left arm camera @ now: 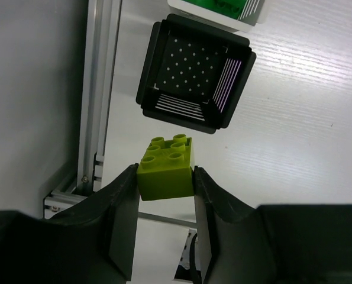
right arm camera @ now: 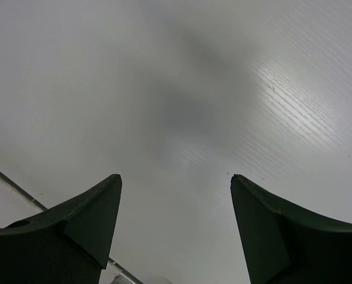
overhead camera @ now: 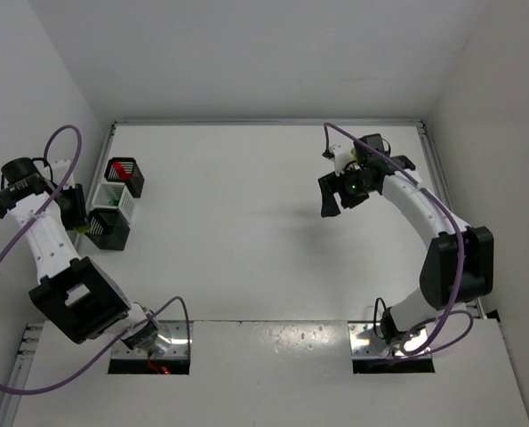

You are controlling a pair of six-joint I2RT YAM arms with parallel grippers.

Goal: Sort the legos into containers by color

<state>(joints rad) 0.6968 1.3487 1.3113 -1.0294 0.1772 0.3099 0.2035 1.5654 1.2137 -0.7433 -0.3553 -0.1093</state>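
Two black bins [overhead camera: 106, 238], one white bin [overhead camera: 127, 207], one yellow-green brick [left arm camera: 165, 170].

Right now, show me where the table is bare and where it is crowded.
Bare: the middle of the table, between the three bins and the right gripper. Crowded: the left edge, where the left gripper holds a yellow-green brick by them.

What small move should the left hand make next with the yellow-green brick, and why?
Probably ease it forward until it hangs over the empty black bin. The left hand grips the yellow-green brick just short of that bin's near rim.
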